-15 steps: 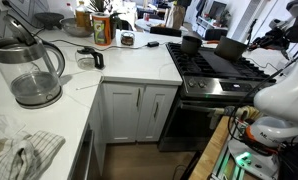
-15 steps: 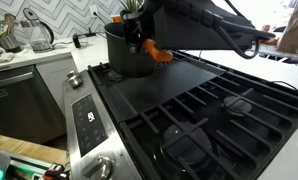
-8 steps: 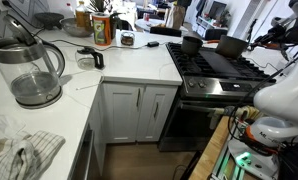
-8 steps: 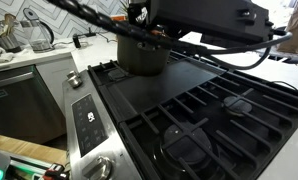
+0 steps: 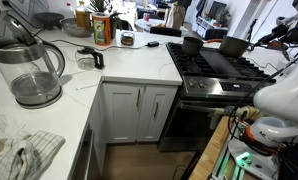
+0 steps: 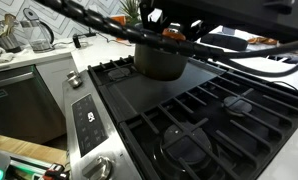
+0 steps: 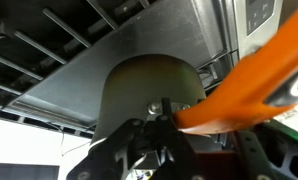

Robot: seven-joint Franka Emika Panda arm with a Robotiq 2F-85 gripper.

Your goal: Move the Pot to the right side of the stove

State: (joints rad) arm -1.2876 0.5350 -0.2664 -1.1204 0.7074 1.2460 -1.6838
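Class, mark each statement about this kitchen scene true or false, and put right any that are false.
1. A clear glass kettle stands on the white counter. True.
2. The Pot stands beside the kettle. False: it is over the stove, at the gripper.
3. A smaller grey pot is at the back of the stove. True.
4. The oven door hangs open. False: it is shut.

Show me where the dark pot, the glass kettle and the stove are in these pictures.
Pot (image 6: 159, 63): in an exterior view, on its dark side wall.
glass kettle (image 5: 31, 72): in an exterior view, on its clear body.
stove (image 6: 224, 108): in an exterior view, on the black grates.
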